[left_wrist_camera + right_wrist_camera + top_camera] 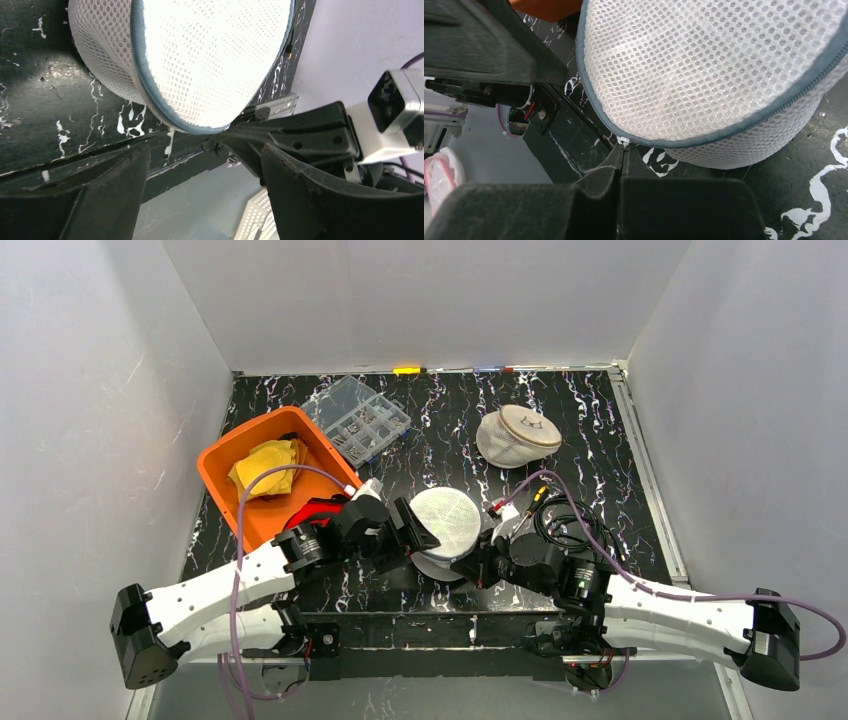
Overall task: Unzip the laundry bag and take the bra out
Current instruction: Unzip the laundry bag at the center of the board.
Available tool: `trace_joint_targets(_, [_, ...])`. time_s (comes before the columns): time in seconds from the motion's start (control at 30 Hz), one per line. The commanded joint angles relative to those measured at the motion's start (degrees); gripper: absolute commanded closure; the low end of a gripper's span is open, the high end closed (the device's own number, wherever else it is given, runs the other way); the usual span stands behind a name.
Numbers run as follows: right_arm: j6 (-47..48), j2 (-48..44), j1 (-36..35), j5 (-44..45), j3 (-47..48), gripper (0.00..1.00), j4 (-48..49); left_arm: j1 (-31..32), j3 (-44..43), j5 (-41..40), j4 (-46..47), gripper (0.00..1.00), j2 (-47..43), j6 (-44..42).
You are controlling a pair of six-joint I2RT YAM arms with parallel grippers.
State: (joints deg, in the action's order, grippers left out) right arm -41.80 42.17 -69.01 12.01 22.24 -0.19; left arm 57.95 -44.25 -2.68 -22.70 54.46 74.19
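Right hand (622,152) pinching zipper pull (623,140), orange bin (218,462) (cloths (268,465) inside) left

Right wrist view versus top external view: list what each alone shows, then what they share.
Right wrist only: the right fingers shut on the small white zipper pull. Top external only: the clear plastic compartment box, the yellow cloth, and a second cream mesh bag at the back. Both: the round white mesh laundry bag and the black marbled table.

Left fingers (310,200) apart, right fingers (596,187) together.
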Motion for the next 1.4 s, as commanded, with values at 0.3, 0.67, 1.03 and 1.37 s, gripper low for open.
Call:
trace_joint_targets(0.3, [-1.0,2.5,-1.1,-1.4,0.7,0.99,9.5,0.9,0.6,-6.2,7.0,0.33,8.2,5.3])
trace_joint_targets(0.67, [-1.4,0.2,-1.7,-0.3,-0.7,0.99,8.6,-0.5,0.9,-8.2,6.4,0.58,10.3,4.6])
trace_joint_targets(1.03, [-0.6,-6.4,-1.7,5.2,0.2,0.99,-1.1,-2.1,0.4,-9.8,5.0,1.0,6.9,1.4])
trace_joint_targets(1.37, [-0.2,-15.7,-1.7,14.6,3.8,0.99,-17.2,-9.5,-1.2,6.5,15.2,1.0,6.7,-13.4])
